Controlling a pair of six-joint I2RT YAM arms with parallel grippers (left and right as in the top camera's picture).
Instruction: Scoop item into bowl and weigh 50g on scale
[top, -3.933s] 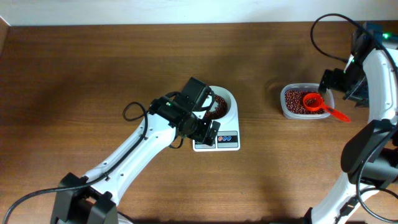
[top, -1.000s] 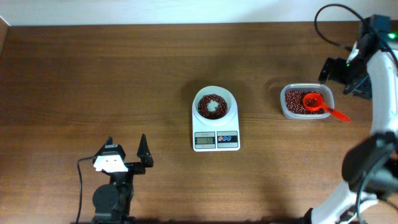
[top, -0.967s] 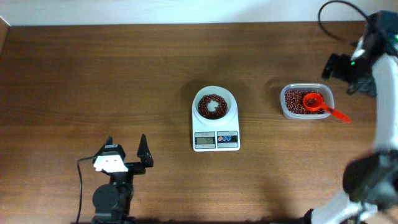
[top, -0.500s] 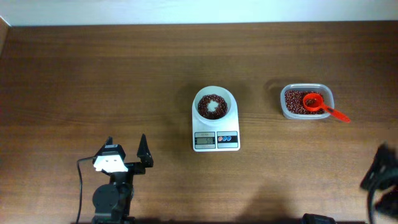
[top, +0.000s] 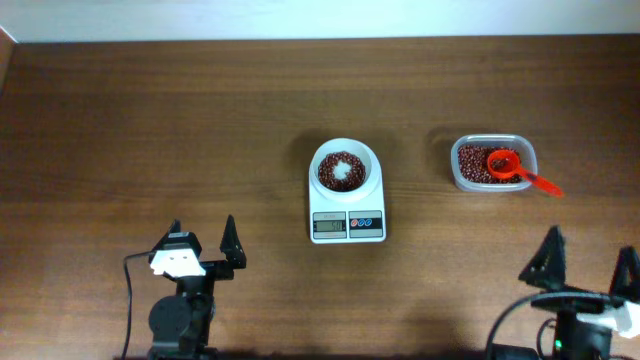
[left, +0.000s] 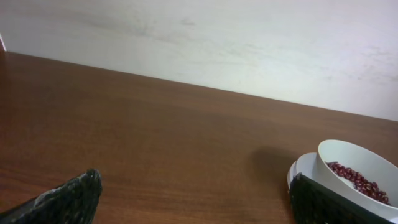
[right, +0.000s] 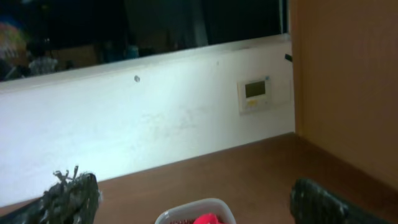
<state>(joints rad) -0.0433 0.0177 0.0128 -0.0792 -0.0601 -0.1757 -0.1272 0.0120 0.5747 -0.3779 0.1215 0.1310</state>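
Note:
The white bowl stands on the white scale at mid-table, with a ring of dark red beans inside it. My left gripper rests at the front left, open and empty, well away from the scale. In its wrist view the left gripper points across bare wood, and the bowl with its beans shows at the right edge. The right gripper sits at the front right, open and empty. Its own view shows the right gripper facing the tub.
A clear plastic tub of beans stands to the right of the scale, with a red scoop lying in it, handle pointing right. In the right wrist view the tub's rim shows low at centre, below a white wall.
The right arm left the back right corner by the tub and now sits at the front right edge. Earlier the left arm drew back from the scale to the front left, then stayed still.

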